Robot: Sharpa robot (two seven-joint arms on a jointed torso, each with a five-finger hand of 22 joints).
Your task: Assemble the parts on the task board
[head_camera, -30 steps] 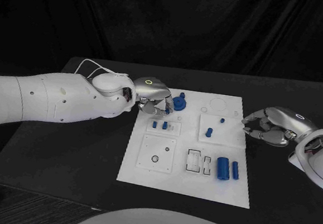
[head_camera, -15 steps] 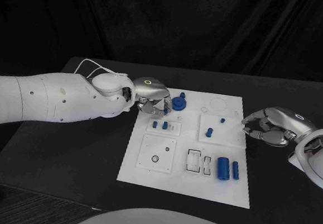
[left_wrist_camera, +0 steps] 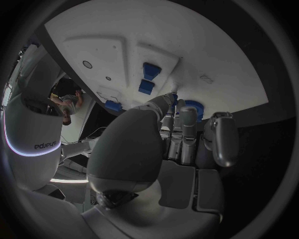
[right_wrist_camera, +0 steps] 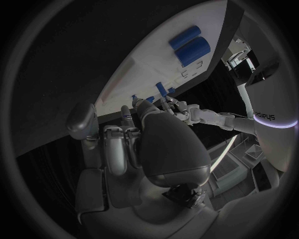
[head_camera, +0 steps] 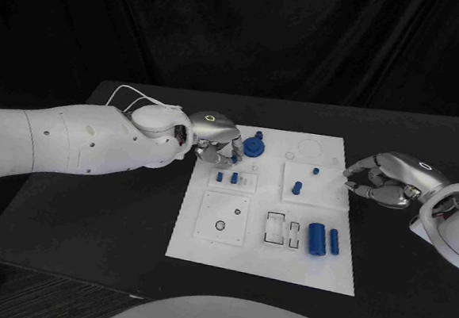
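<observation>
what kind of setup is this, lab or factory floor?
Most likely a robot lab test bench: a black table against dark drapes, one white task board carrying small blue parts, and the left hand and right hand at its edges.

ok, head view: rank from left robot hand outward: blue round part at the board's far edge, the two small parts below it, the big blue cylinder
1. Blue round part, right beside the left robot hand.
2. Two small parts, slightly nearer the robot.
3. Big blue cylinder, near-right of the board.
</observation>
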